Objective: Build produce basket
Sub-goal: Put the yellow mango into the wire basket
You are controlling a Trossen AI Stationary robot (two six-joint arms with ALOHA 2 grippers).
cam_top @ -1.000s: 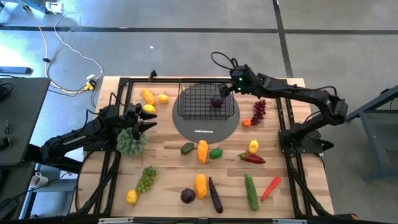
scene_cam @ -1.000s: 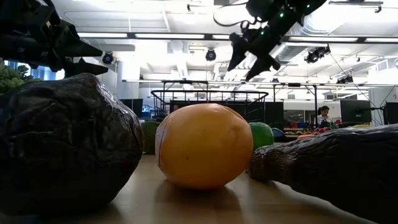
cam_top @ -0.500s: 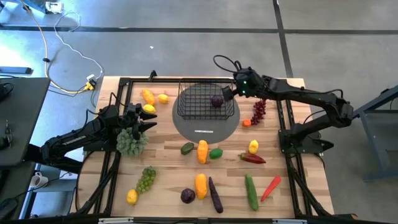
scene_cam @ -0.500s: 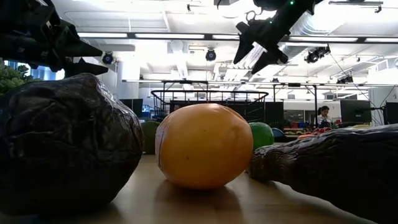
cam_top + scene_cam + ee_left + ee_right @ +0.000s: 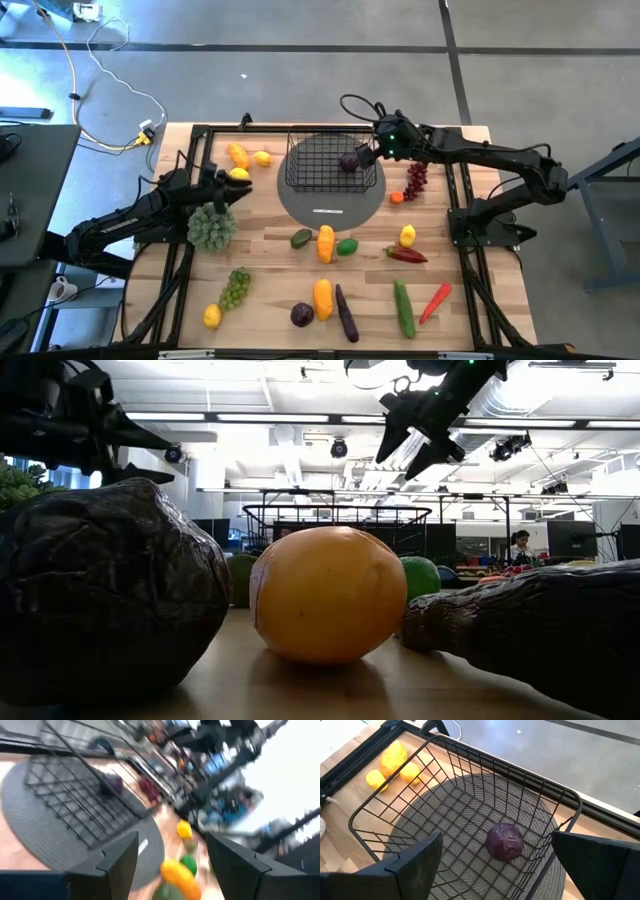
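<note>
The black wire basket [image 5: 332,160] stands on a round grey disc [image 5: 330,205] at the far middle of the table. One round purple piece [image 5: 505,841] lies on its floor. My right gripper [image 5: 365,153] hangs open and empty above the basket's right rim; it also shows in the low view [image 5: 415,440]. My left gripper [image 5: 240,188] is open and empty at the left. It is beside a yellow lemon [image 5: 240,174] and above a leafy green piece [image 5: 212,228]. The rest of the produce lies loose on the table.
Lemons [image 5: 262,157] and an orange piece [image 5: 237,154] lie left of the basket, red grapes [image 5: 416,178] to its right. Near the front lie green grapes [image 5: 236,288], an aubergine [image 5: 346,313], a cucumber [image 5: 403,307] and a red pepper [image 5: 405,255]. Black frame rails run along both sides.
My right gripper, open throughout, has drawn a little toward the table's near edge. The purple piece has stayed on the basket floor. My left gripper has shifted slightly toward the far edge, and its wrist view is blurred.
</note>
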